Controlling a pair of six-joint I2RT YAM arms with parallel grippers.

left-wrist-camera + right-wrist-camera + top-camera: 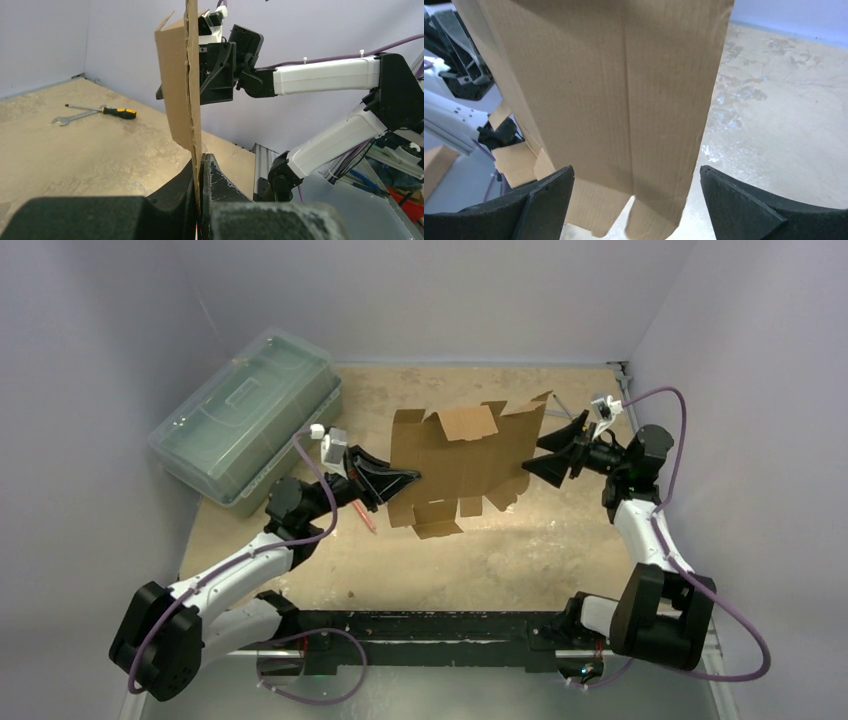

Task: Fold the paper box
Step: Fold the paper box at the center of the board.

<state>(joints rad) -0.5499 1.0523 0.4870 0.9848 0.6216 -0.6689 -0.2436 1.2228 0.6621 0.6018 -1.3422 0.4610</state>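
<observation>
Paper box (460, 465) held aloft: left claw (412, 478) clenched on one edge, right claw (534, 458) spread wide — it should close squarely beside a crease.

Paper box (462, 465) (lifted) blocks mid-table; green plastic case (245, 415) fills far left; screwdriver (112, 112), wrench (70, 118) far right; near tabletop (500, 560) passable.

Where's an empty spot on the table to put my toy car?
The widest bare patch of table lies near, between the held-up paper box and the arms' bases. Another strip runs along the far wall, between the green plastic case and the screwdriver and wrench. The middle is crowded: left tool and right tool both at the box.
</observation>
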